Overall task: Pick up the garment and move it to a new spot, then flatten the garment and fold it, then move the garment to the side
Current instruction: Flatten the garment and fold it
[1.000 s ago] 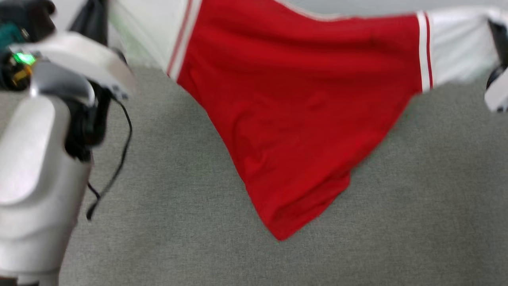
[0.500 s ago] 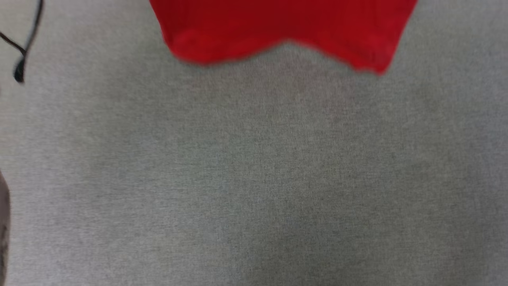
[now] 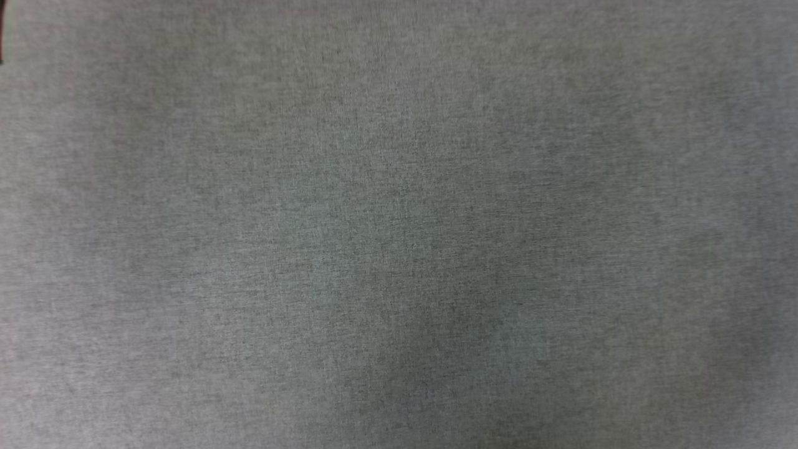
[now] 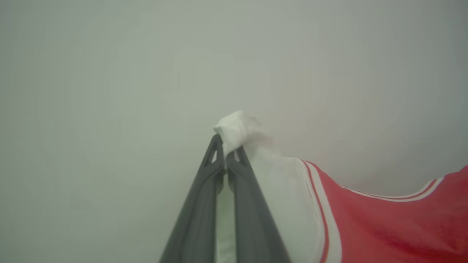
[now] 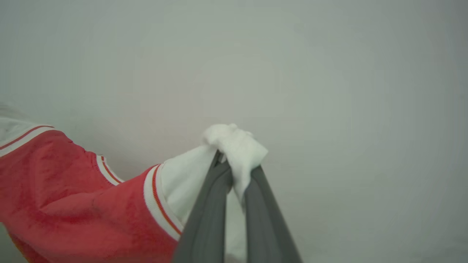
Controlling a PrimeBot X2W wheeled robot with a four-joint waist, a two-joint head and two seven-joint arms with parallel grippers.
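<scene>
The garment (image 4: 384, 226) is a red jersey with white sleeves and red-and-white striped trim. In the left wrist view my left gripper (image 4: 225, 148) is shut on a bunched white sleeve, and the red body stretches away to the right. In the right wrist view my right gripper (image 5: 228, 164) is shut on the other white sleeve of the garment (image 5: 73, 208), whose red body hangs off to the left. The cloth is held up in the air between both grippers.
The head view looks straight down on a grey fabric-covered surface (image 3: 399, 237). A thin dark sliver (image 3: 2, 37) sits at its top left edge. Behind the held cloth in both wrist views is a plain pale grey background.
The head view has swung so the garment slid up and out of the top of the picture. The left arm and its cable have also left that view.
</scene>
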